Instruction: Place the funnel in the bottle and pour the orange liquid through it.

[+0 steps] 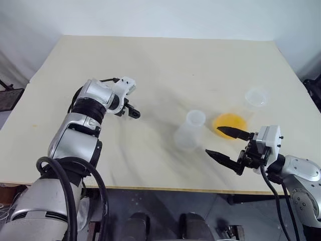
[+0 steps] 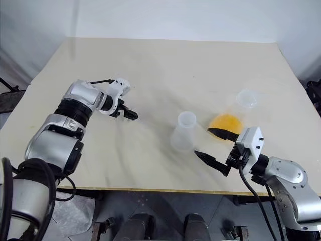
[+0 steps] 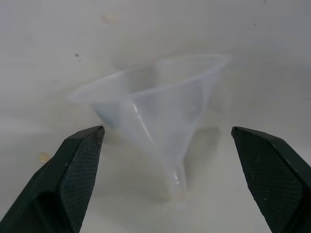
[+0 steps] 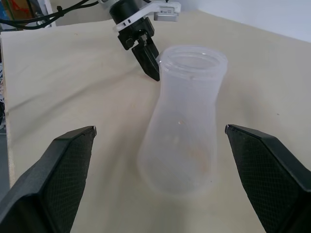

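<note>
The funnel [image 3: 155,109], a small clear cone with a thin stem, lies on its side on the table. My left gripper [image 3: 166,132] is open and points down at it, one finger on each side, not touching. The frosted bottle [image 1: 189,131] stands upright mid-table with its neck open. The orange liquid [image 1: 229,122] sits in a wide clear vessel just right of the bottle. My right gripper [image 1: 228,143] hovers open near the table's front edge, facing the bottle [image 4: 184,126], empty. The left gripper [image 4: 146,56] shows behind the bottle there.
A small clear cup [image 1: 257,98] stands behind and to the right of the orange vessel. The pale table [image 1: 165,60] stretches bare toward the back. Its front edge [image 1: 150,187] runs just below my right gripper.
</note>
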`<state>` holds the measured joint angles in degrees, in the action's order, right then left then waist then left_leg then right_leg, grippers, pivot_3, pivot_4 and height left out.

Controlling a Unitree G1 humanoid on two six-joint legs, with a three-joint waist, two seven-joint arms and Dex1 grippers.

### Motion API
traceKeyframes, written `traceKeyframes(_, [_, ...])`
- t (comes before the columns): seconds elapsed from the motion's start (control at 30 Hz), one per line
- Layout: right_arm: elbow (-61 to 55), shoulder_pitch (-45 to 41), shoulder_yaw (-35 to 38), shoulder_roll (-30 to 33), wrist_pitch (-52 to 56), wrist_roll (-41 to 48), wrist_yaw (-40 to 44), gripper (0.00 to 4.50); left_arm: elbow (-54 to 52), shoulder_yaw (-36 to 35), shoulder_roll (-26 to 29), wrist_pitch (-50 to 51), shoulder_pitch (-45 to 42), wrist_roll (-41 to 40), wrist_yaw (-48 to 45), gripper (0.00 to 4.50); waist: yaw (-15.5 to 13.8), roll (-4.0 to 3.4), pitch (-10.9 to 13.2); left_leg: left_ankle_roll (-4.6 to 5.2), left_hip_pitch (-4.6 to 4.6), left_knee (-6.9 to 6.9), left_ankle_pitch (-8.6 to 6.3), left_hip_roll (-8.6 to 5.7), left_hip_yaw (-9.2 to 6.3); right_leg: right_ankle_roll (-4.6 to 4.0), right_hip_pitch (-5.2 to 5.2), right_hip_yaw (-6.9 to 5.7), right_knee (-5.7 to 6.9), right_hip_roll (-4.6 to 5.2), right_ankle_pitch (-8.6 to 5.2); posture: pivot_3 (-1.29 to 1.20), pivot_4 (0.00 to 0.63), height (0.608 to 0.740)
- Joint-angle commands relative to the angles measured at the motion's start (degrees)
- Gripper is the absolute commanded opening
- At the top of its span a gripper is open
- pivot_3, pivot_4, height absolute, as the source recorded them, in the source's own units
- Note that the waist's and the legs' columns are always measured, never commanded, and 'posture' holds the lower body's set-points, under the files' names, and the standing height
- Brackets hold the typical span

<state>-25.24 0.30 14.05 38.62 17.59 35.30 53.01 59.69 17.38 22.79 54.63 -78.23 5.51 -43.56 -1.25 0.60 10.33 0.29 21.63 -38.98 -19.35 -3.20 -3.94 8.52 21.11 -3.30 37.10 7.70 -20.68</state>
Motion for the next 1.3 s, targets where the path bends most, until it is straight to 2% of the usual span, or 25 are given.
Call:
traceKeyframes(0.03, [-1.0, -0.4, 1.4, 0.5, -0.9, 0.5, 0.0, 4.5, -0.1, 0.7, -0.4, 3.3, -1.1, 1.2, -0.9, 4.45, 0.0, 0.0, 0.0, 0.0, 0.0, 0.0, 0.0, 0.0, 0.0, 0.0, 0.01, 0.0, 0.01, 0.0, 0.0, 0.0, 0.15, 0.74])
traceKeyframes(0.33, [-0.9, -0.5, 1.3, 0.4, -0.9, 0.3, -0.2, 4.5, -0.8, 2.9, -0.5, 6.5, -0.6, 3.0, -2.6, 4.45, 0.2, 0.0, 0.0, 0.0, 0.0, 0.0, 0.0, 0.0, 0.08, 0.0, 0.17, 0.12, 0.26, 0.0, 0.0, 0.0, 0.15, 0.74])
traceKeyframes(0.37, [-0.8, -0.5, 1.3, 0.5, -1.0, 0.3, -0.2, 4.5, -1.0, 3.0, -0.4, 6.8, -0.4, 3.0, -2.5, 4.28, 0.2, 0.0, 0.0, 0.0, 0.0, 0.0, 0.0, 0.0, 0.09, 0.0, 0.2, 0.14, 0.3, 0.0, 0.0, 0.0, 0.15, 0.74])
traceKeyframes(0.5, [-0.8, -0.6, 1.3, 0.6, -1.0, 0.2, -0.2, 4.5, -1.1, 1.8, -0.2, 7.4, 0.0, 3.0, -1.3, 3.33, 0.2, 0.0, 0.0, 0.0, 0.0, 0.0, 0.0, 0.0, 0.15, 0.0, 0.25, 0.22, 0.34, 0.0, 0.0, 0.0, 0.15, 0.74])
traceKeyframes(0.83, [0.0, -1.7, 1.4, 1.0, -0.8, 0.1, 0.0, 4.5, -2.1, -1.6, 1.3, 6.0, 1.5, 2.3, 1.0, 0.22, 0.1, 0.0, 0.0, 0.0, 0.0, 0.0, 0.0, 0.01, 0.15, 0.0, 0.28, 0.24, 0.37, 0.02, 0.0, 0.0, 0.15, 0.74])
traceKeyframes(1.0, [0.3, -2.1, 2.0, 1.8, -0.7, 0.2, 0.2, 4.5, -11.1, -4.8, 5.4, 1.2, 6.3, -0.1, -1.6, 0.16, 0.2, -0.01, 0.0, -0.01, 0.0, 0.0, 0.0, 0.05, 0.16, 0.0, 0.33, 0.26, 0.42, 0.03, 0.0, 0.0, 0.15, 0.74])
traceKeyframes(1.2, [0.1, -1.3, 3.4, 3.0, -0.5, 0.9, 0.7, 4.5, -27.3, -15.9, 8.9, -12.4, 16.3, -7.0, -0.2, 0.16, 0.2, 0.0, 0.0, -0.01, 0.06, -0.06, 0.01, 0.25, 0.15, -0.01, 0.39, 0.29, 0.41, 0.04, 0.0, 0.0, 0.15, 0.74])
traceKeyframes(1.3, [-0.5, -0.2, 4.4, 3.6, -0.2, 1.3, 1.2, 4.5, -35.7, -23.6, 7.9, -19.2, 21.7, -13.7, -1.0, 0.16, 0.0, 0.0, 0.0, -0.01, 0.1, -0.08, 0.01, 0.25, 0.13, -0.01, 0.39, 0.27, 0.38, 0.06, 0.0, 0.0, 0.15, 0.74])
